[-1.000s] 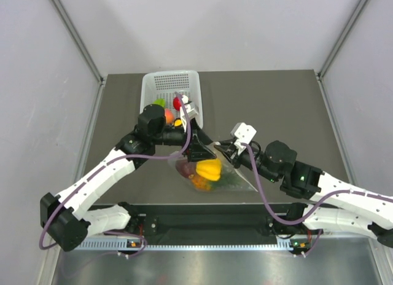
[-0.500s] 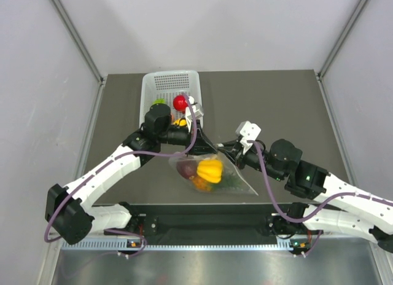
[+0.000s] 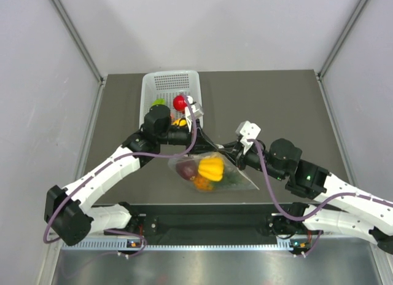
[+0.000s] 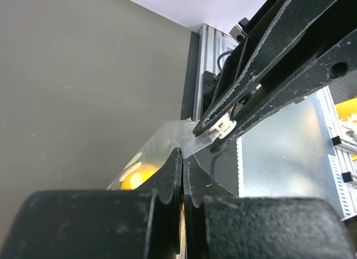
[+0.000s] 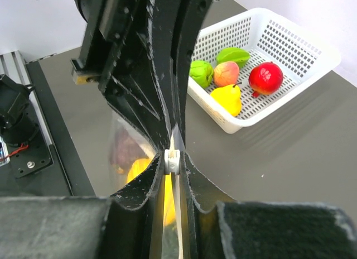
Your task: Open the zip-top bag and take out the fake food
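Note:
The clear zip-top bag [image 3: 236, 179] hangs between both grippers above the table. Through the plastic show the fake food: a yellow pepper [image 3: 210, 169], a dark maroon piece [image 3: 186, 169] and an orange fruit [image 3: 201, 184]. My left gripper [image 3: 207, 146] is shut on the bag's top edge; in the left wrist view its jaws [image 4: 183, 158] pinch the film with no gap. My right gripper [image 3: 229, 151] is shut on the white zip slider [image 5: 172, 161], right beside the left fingers [image 5: 150, 86]. The left wrist view shows that slider [image 4: 223, 125] too.
A white perforated basket [image 3: 153, 88] stands at the back left, just behind the left wrist. It holds a red apple [image 5: 266, 77], a yellow pear [image 5: 230, 98], and green and peach pieces. The table's near edge with its metal rail [image 4: 215, 75] lies below the bag.
My left gripper stood open at the bag's top a second ago and has shut on its edge. The right gripper kept its hold on the slider and shifted slightly.

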